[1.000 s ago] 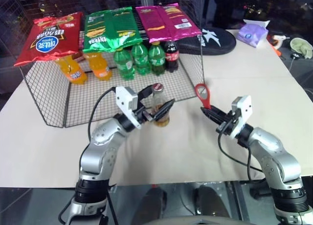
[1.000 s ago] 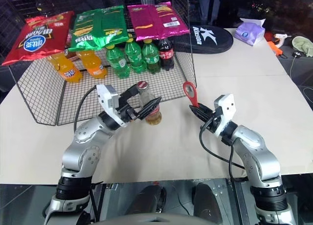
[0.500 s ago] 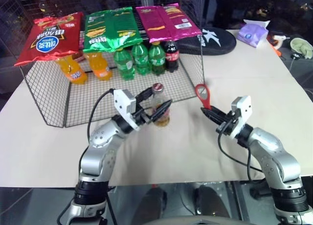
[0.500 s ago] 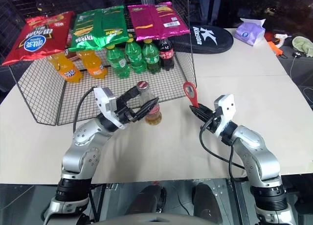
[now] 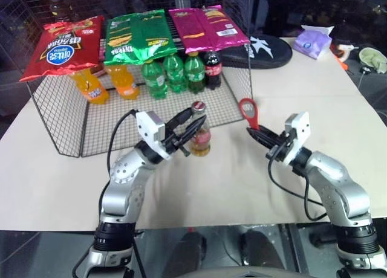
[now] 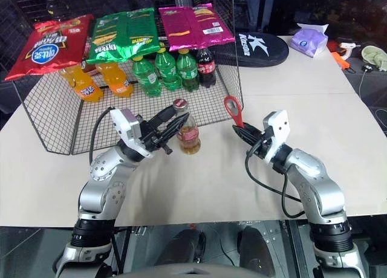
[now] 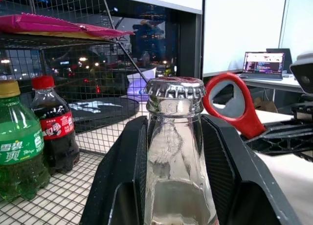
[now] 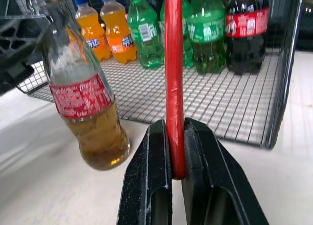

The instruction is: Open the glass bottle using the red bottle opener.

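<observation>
Left gripper [image 5: 191,124] clamps the neck of the glass bottle [image 5: 200,135]; head views put it at table [image 5: 242,175] centre, just off the wire rack [image 5: 66,124] front. At 3 o'clock from it, right gripper [image 5: 256,134] pinches the red bottle opener [image 5: 248,112] handle, ring up, apart from the cap [image 5: 198,106]. Left wrist view: fingers [image 7: 122,171] hug the neck either side, ring just beyond the cap. Right wrist view: fingers tight on the handle. Step as I read it: bottle braced, hook the ring under the cap next, then lever. A second ago my left fingers stood wide around the bottle; since closed in.
</observation>
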### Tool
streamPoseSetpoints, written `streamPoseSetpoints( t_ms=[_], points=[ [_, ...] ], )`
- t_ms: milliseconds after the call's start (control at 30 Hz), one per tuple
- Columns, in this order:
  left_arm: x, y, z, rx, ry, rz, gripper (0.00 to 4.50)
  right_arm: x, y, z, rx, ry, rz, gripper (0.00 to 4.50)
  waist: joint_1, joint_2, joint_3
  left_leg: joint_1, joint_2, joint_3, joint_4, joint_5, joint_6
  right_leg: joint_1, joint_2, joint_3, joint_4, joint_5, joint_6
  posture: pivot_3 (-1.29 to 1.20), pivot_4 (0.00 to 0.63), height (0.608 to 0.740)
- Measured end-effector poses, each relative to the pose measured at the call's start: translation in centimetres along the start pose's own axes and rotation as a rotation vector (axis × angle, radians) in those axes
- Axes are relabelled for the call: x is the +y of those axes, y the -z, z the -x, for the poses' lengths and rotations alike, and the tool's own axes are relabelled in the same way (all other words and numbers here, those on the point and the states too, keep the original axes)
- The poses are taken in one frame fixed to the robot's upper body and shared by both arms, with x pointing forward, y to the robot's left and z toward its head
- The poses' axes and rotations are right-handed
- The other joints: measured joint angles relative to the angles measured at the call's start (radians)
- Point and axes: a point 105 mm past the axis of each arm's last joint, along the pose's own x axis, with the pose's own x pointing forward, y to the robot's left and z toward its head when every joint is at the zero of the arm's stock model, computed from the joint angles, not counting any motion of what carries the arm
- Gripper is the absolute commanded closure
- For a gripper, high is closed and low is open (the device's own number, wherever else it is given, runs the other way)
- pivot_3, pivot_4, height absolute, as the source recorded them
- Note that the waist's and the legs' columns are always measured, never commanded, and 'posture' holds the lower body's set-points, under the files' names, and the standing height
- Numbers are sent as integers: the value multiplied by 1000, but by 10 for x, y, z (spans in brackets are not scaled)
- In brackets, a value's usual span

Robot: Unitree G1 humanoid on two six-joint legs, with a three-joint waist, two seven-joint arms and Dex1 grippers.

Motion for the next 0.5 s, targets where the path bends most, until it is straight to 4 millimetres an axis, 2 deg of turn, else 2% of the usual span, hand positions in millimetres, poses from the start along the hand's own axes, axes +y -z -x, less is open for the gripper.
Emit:
streamPoseSetpoints(
  t_ms=[167, 333, 433, 500],
  points=[
    [-2, 1, -1, 4, 9, -7, 3382, 9, -22, -19, -34, -54, 150, 4500, 1, 0, 0, 0, 0, 0, 0, 0, 0, 0, 0, 0, 0, 0, 0, 0, 150, 740],
    [-3, 2, -2, 5, 13, -11, 3382, 20, -24, -29, -33, -100, 235, 4500, 1, 0, -1, 1, 0, 0, 0, 0, 0, 0, 0, 0, 0, 0, 0, 0, 150, 740],
    [-3, 2, -1, 3, 6, -15, 3382, 25, -30, -36, -45, -113, 390, 4500, 0, 0, -1, 1, 0, 0, 0, 0, 0, 0, 0, 0, 0, 0, 0, 0, 150, 740],
    [-3, 3, -1, 4, 4, -16, 3382, 26, -27, -41, -35, -106, 471, 4500, 1, 0, -1, 2, 0, 0, 0, 0, 0, 1, 0, -1, 0, 0, 0, 0, 150, 740]
  ],
)
